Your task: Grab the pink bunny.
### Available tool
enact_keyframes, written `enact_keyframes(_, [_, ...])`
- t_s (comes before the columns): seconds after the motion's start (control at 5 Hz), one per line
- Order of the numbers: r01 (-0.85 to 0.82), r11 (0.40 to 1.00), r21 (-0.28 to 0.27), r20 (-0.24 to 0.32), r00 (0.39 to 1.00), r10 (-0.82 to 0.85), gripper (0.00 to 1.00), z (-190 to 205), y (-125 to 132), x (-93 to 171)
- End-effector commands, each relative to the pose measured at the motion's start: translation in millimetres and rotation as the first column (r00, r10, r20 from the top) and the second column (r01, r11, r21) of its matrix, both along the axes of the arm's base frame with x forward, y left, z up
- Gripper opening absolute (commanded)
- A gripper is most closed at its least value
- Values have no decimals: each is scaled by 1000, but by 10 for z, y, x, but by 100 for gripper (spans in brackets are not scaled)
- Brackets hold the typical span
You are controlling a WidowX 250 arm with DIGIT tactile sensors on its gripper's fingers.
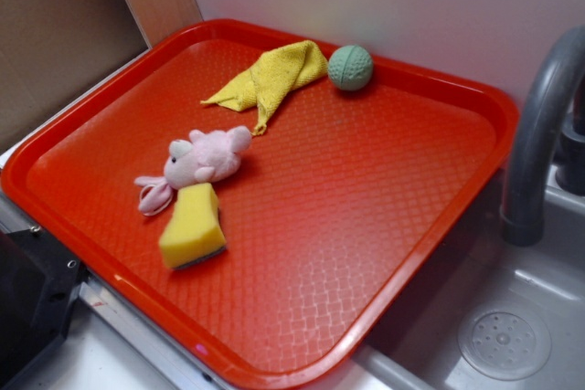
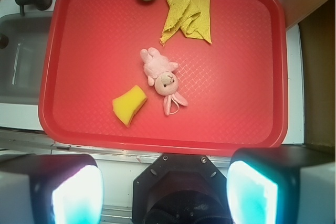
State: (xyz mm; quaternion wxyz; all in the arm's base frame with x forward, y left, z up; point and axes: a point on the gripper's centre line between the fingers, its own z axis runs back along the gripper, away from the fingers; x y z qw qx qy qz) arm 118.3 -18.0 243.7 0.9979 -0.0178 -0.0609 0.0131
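The pink bunny (image 1: 203, 163) lies on its side on the red tray (image 1: 384, 226), left of the middle, its looped ears toward the tray's front-left rim. In the wrist view the pink bunny (image 2: 163, 77) lies near the tray's centre, far above my gripper (image 2: 165, 192). The gripper is high over the tray's near edge, jaws wide apart with nothing between them; its two pads (image 2: 79, 195) glow at the bottom corners. The gripper does not show in the exterior view.
A yellow sponge block (image 1: 193, 226) lies close to the bunny's front side. A yellow cloth (image 1: 274, 78) and a green ball (image 1: 350, 68) lie at the tray's back. A grey faucet (image 1: 539, 134) and sink (image 1: 503, 335) are to the right; a dark block (image 1: 32, 303) sits front left.
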Motion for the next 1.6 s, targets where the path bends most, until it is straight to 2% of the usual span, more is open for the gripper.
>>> enact_keyframes(0.0, [0,1000,0,0,1000,0,100,0,0,0])
enact_keyframes(0.2, [17,1000,23,-43,999,-16,100,-500,183,261])
enact_keyframes(0.4, [98,993,72,-39,995,-95,100,-975,253,445])
enact_keyframes(0.6, [228,972,56,-37,973,-226,100,-1476,266,610])
enact_keyframes(0.8, [227,972,62,-16,974,-226,100,-1692,310,719])
enact_keyframes(1.4, [227,972,62,-16,974,-226,100,-1692,310,719])
